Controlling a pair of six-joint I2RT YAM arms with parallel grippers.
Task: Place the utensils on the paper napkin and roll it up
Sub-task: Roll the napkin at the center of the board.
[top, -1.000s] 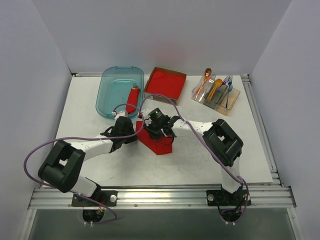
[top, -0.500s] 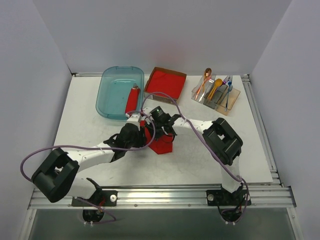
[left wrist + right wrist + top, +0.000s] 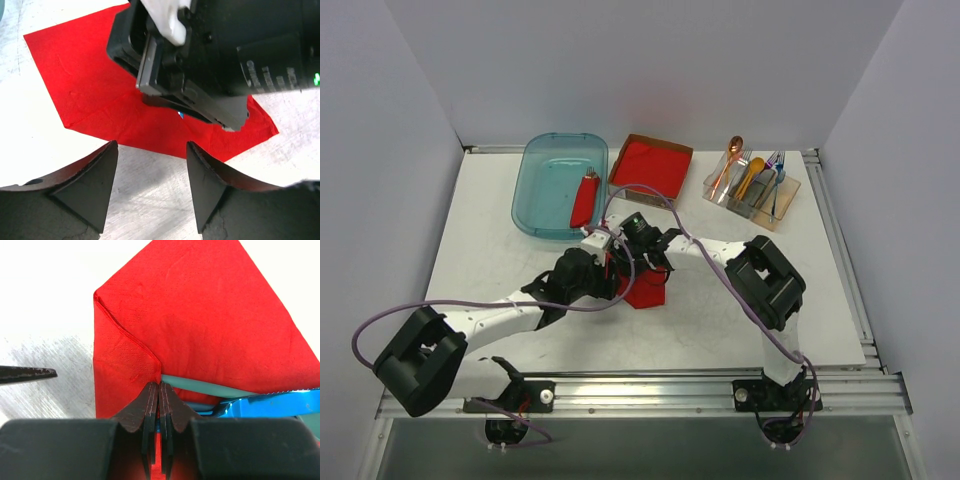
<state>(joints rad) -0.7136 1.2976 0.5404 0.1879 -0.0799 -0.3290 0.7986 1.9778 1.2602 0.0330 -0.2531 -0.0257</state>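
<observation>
Paper napkin (image 3: 210, 315) pinched by low right tool (image 3: 158, 386); left tool (image 3: 151, 150) gapes alongside.

White bench (image 3: 490, 250), kinda scuffed and grey-streaked up close, boxed in by plain pale walls: back wall (image 3: 640, 60), left wall (image 3: 370, 200), right wall (image 3: 910, 160). Aluminium rail (image 3: 650, 392) runs along the near edge, and a side rail (image 3: 840, 250) goes down the right. Below the near one there's a darker grey-green surface (image 3: 650, 450). Lighting's even and soft, shadows faint.
</observation>
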